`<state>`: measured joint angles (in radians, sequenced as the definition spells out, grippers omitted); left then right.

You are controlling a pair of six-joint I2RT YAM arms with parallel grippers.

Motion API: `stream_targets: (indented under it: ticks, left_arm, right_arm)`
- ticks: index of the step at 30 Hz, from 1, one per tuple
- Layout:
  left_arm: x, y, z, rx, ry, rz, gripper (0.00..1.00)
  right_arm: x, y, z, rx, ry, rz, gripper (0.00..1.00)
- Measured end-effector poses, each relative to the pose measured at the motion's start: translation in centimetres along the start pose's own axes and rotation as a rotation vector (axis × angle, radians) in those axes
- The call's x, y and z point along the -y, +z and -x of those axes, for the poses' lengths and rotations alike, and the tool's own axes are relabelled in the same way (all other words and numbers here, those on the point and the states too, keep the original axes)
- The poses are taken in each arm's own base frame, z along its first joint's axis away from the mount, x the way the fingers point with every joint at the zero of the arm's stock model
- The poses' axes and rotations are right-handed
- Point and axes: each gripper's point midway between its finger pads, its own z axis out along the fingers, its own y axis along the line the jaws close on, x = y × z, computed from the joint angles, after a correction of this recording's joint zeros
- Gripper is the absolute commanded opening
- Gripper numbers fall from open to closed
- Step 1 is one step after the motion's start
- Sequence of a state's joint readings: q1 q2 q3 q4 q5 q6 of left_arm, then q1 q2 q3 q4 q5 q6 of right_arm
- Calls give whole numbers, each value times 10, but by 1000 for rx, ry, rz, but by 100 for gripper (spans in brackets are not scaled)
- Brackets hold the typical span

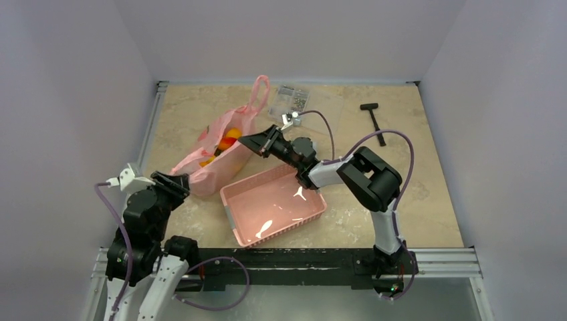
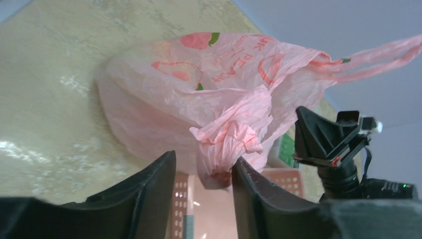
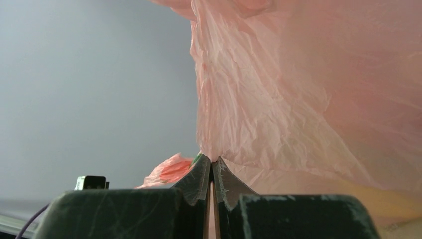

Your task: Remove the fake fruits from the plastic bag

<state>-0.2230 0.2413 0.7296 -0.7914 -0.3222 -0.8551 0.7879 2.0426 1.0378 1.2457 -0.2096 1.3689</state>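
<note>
The pink plastic bag (image 1: 212, 155) lies on the table left of centre, one loop handle (image 1: 259, 90) standing up. Orange and yellow fake fruits (image 1: 230, 138) show through its open mouth; the other fruits are hidden. My right gripper (image 1: 246, 140) is shut on the bag's rim at the mouth, and the film is pinched between its fingertips in the right wrist view (image 3: 212, 162). My left gripper (image 1: 184, 182) is open at the bag's near end. A bunched corner of the bag (image 2: 226, 139) hangs between its jaws, touching the right finger (image 2: 249, 189).
A rigid pink latticed basket (image 1: 309, 214) stands just right of the bag, under the right arm. A clear box of small parts (image 1: 291, 99) lies at the back centre, and a black hammer (image 1: 373, 120) at the back right.
</note>
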Motion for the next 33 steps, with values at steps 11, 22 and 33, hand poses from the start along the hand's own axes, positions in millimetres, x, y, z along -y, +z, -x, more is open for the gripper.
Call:
stream_targets:
  ticks: [11, 22, 33]
  left_arm:
    - [49, -64, 83, 97, 314, -116, 83]
    - [136, 82, 69, -142, 748, -207, 100]
    - [125, 145, -8, -391, 975, -220, 94]
  right_arm:
    - [-6, -10, 7, -8, -116, -33, 0]
    - [3, -26, 2, -39, -211, -106, 0]
    - [3, -28, 2, -48, -254, -128, 0]
